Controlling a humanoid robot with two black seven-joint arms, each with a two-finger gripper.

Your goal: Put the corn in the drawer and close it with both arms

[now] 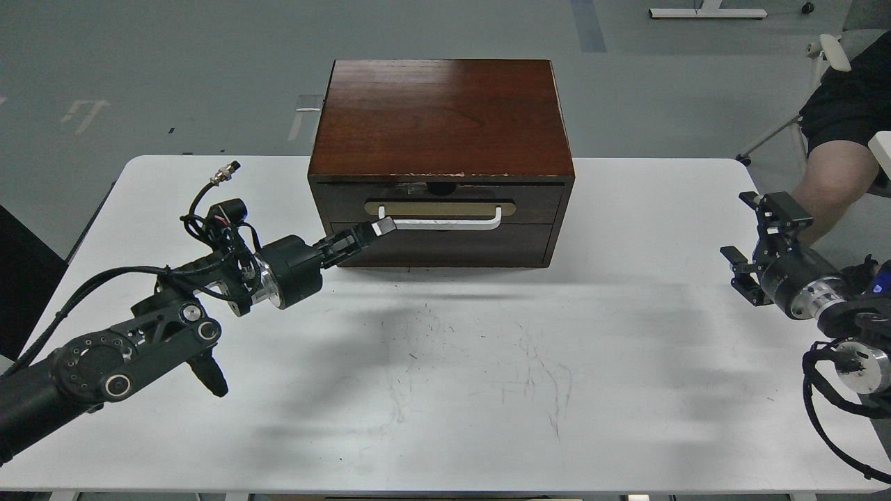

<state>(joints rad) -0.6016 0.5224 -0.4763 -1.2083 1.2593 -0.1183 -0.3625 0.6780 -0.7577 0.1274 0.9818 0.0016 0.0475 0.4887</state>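
Observation:
A dark reddish-brown wooden cabinet (442,115) stands at the back middle of the white table (487,390). Its drawer (536,202) is pushed in, with a tan oval plate and a white bar handle (445,223). My left gripper (376,228) reaches to the left end of the handle, its fingers close together and just in front of the bar there. My right gripper (755,236) is open and empty, well to the right of the cabinet near the table's right edge. The corn is not in view.
A plain dark panel (452,247) sits under the drawer. A seated person's leg (832,181) and a chair are just beyond the table's right edge, close behind my right gripper.

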